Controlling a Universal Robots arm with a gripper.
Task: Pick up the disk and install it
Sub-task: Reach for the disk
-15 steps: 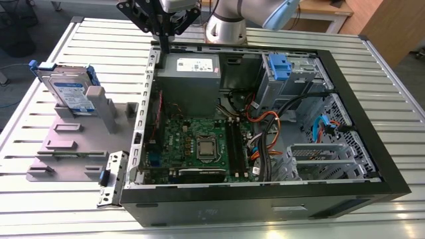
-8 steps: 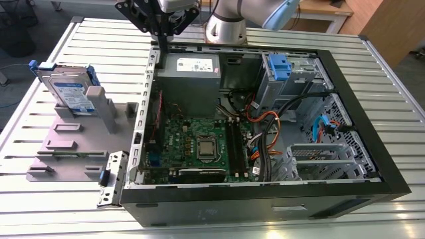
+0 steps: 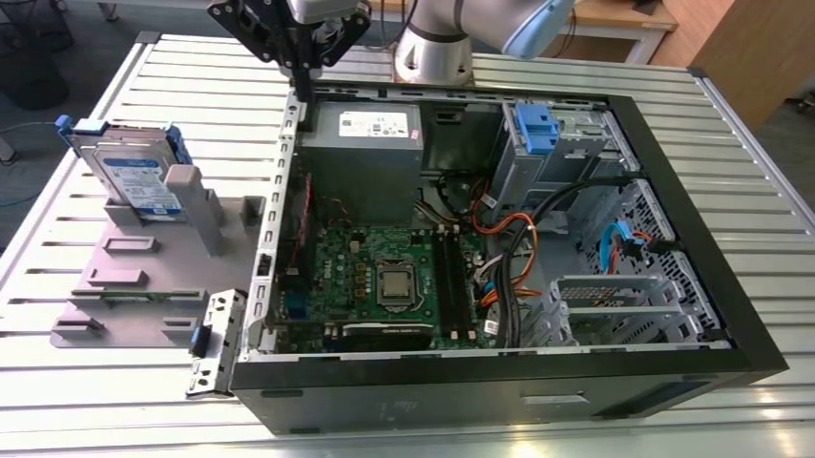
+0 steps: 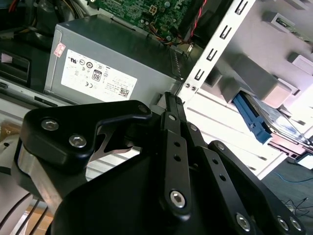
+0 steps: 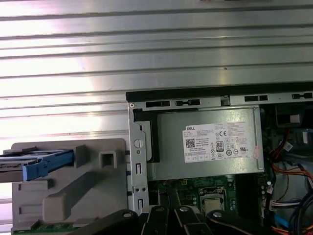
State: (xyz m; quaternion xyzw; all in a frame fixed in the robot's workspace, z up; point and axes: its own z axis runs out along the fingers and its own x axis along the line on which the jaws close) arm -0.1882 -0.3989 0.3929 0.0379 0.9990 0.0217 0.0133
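The disk stands upright on its edge in a grey holder block at the exterior view's left, beside the open computer case. It is silver with a blue-and-white label and a blue bracket. Both wrist views show it as well: disk, disk. My gripper hangs over the case's back corner next to the power supply, well apart from the disk. Its black fingers meet at one tip and hold nothing.
Inside the case lie a green motherboard, loose cables, a blue-latched drive cage and a silver cage. A small metal bracket leans on the case's side. The slatted metal table carries everything.
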